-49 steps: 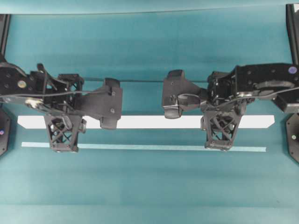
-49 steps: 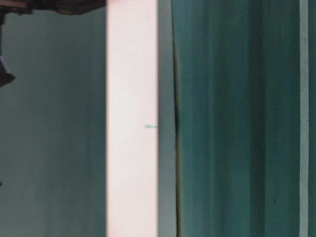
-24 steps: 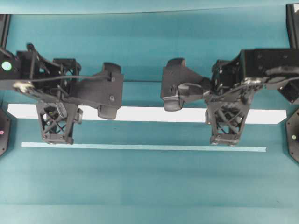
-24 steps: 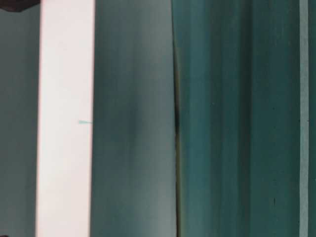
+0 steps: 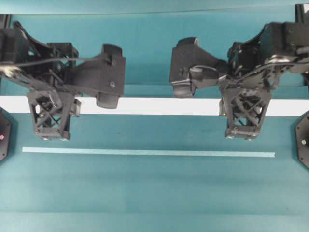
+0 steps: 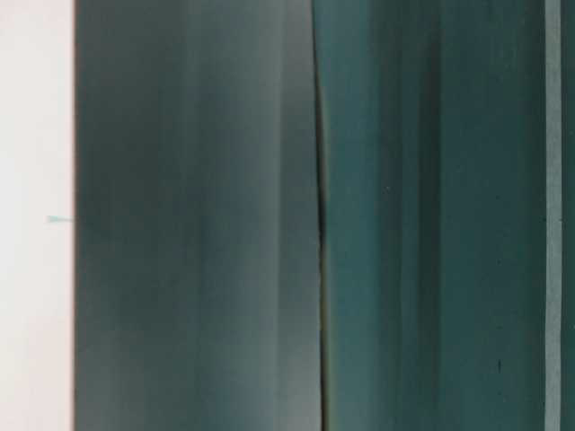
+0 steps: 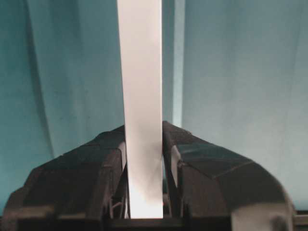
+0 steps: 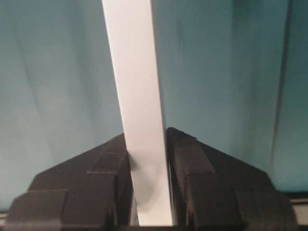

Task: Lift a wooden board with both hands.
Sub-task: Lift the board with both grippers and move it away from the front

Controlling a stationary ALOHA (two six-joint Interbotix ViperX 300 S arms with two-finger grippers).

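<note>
The wooden board is a long white plank running across the whole overhead view, with both ends past the frame edges. It hangs above the teal table. My left gripper is shut on it left of the middle. My right gripper is shut on it right of the middle. In the left wrist view the board runs straight out between the black fingers of the gripper. The right wrist view shows the same: the board is clamped in the gripper. In the table-level view the board fills the left edge.
A thin pale teal strip lies on the table in front of the board, and it also shows in the left wrist view and the table-level view. Black arm bases stand at the left edge and right edge.
Both grippers have risen with the board held between them. In the overhead view it has drawn away from the teal strip and looks larger. In the table-level view it has slid left.
</note>
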